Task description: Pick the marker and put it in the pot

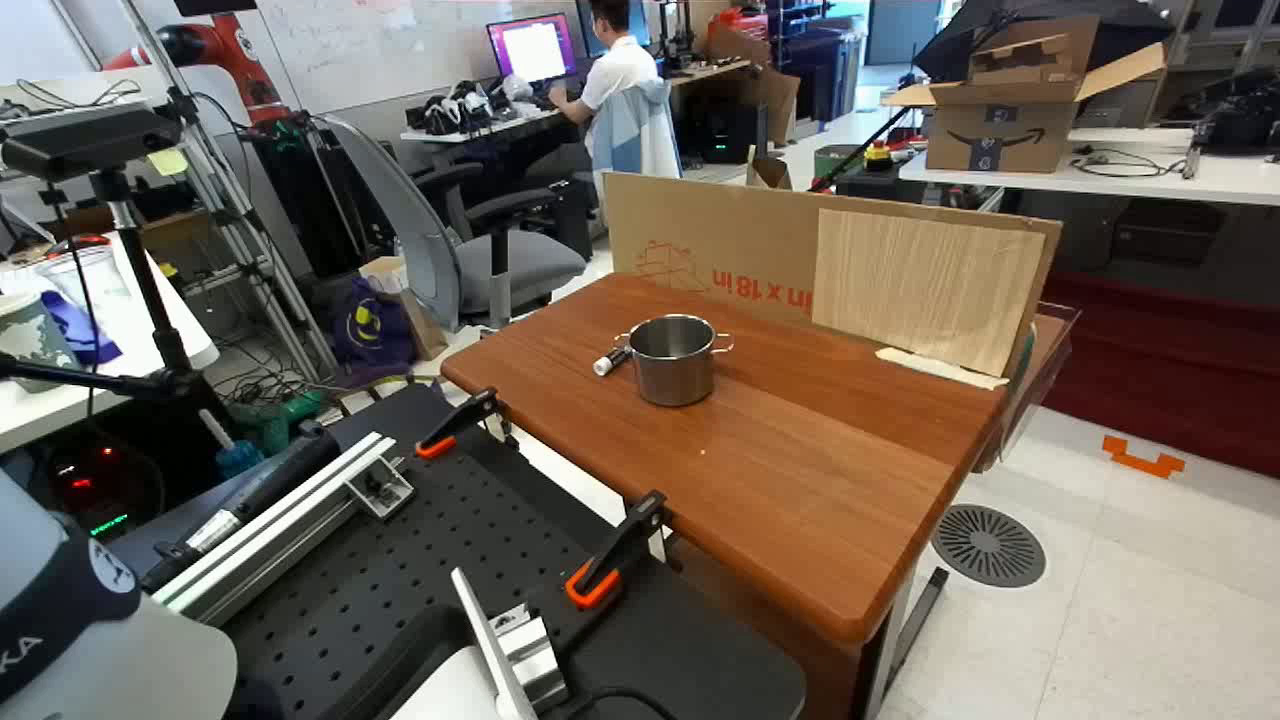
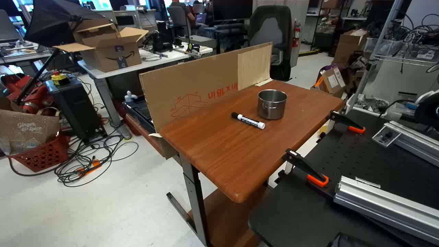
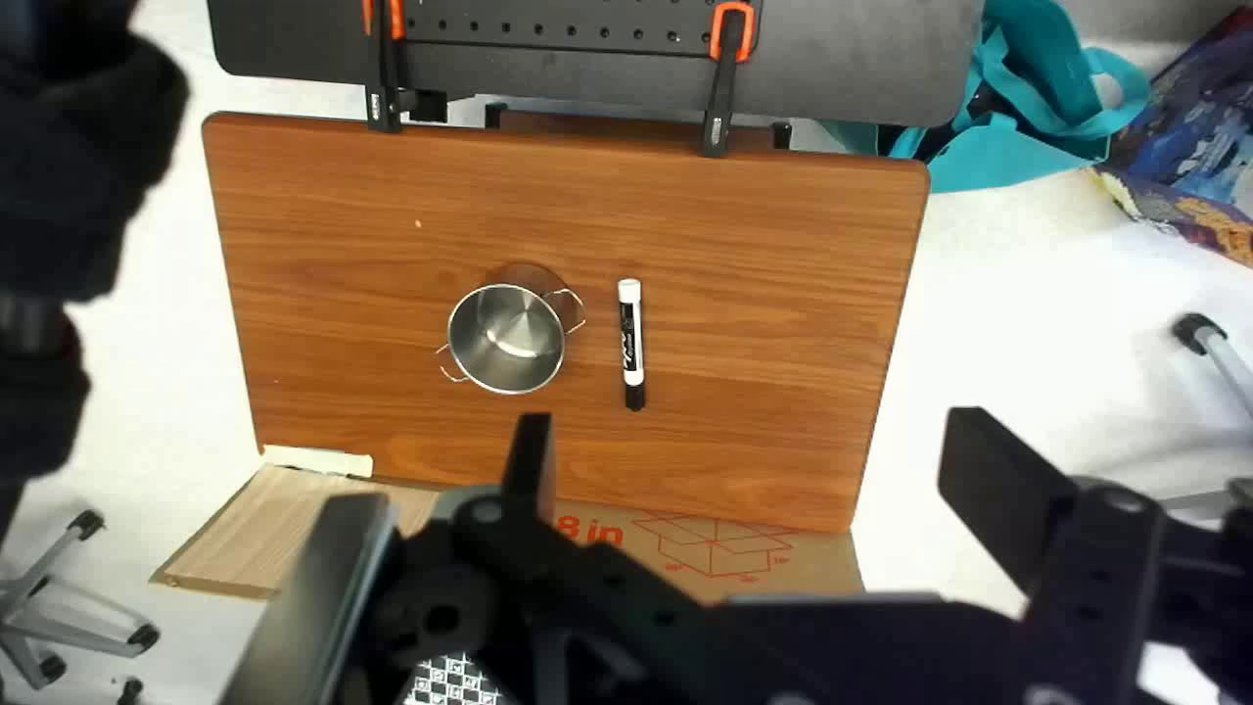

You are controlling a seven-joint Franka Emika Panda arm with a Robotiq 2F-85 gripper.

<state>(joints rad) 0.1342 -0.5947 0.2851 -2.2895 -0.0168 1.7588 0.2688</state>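
Note:
The marker, white with a black label and a black end, lies on the brown tabletop. It shows in full in the wrist view point(image 3: 631, 338) and in an exterior view point(image 2: 248, 121). In an exterior view point(image 1: 609, 362) it is partly hidden behind the pot. The steel pot point(image 3: 506, 340), round with two wire handles, stands upright beside the marker, a small gap apart. The pot shows in both exterior views point(image 1: 675, 370) point(image 2: 272, 105) and nothing shows inside it. My gripper point(image 3: 752, 419) is open with nothing between its fingers, high above the table. It is outside both exterior views.
The brown table point(image 2: 219, 151) has a cardboard panel point(image 1: 720, 240) standing along one long edge, with a light wood-patterned sheet point(image 1: 925, 290). Black clamps with orange ends point(image 1: 620, 555) grip the opposite edge, beside a black perforated board point(image 1: 430, 550).

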